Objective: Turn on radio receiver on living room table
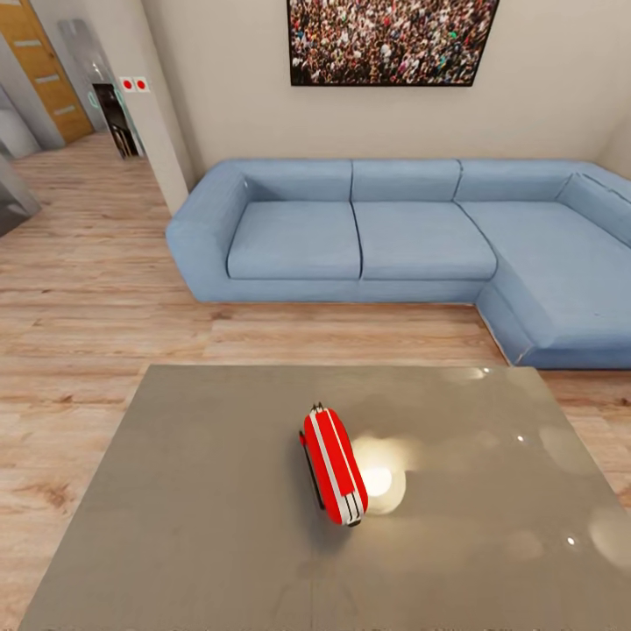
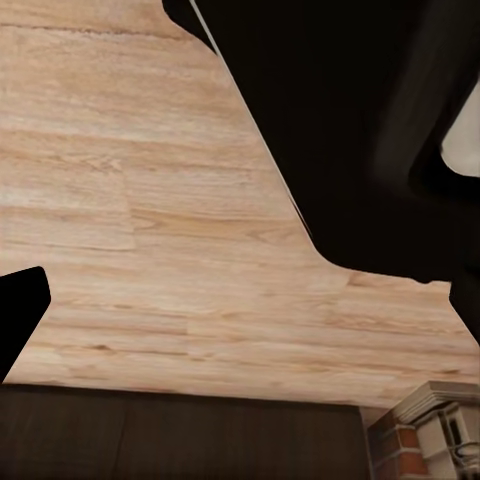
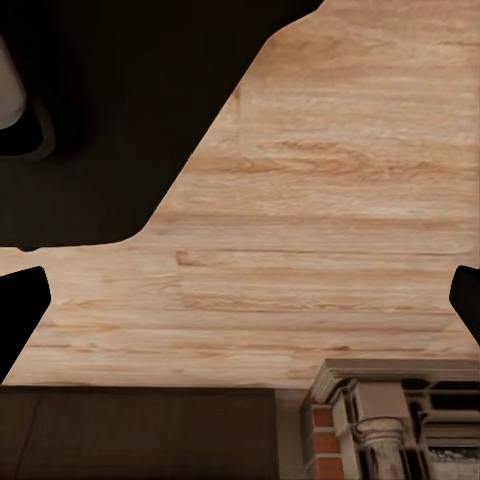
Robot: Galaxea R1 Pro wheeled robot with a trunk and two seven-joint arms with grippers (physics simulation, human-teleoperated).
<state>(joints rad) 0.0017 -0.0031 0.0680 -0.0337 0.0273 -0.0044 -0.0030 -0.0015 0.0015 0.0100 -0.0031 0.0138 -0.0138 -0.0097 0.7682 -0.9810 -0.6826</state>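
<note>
The red radio receiver with white-and-grey trim bands stands on the grey glossy table, near its middle, narrow edge toward me. In the head view no arm reaches over the table. My left gripper hangs over the light wood floor, open, one black fingertip at the frame's edge and nothing between the fingers. My right gripper is also open over the floor, with black fingertips at both edges of the picture.
A blue L-shaped sofa stands beyond the table, under a framed crowd picture. A strip of wood floor lies between them. A hallway with a wooden door opens at far left. A brick mantel shows beyond the right gripper.
</note>
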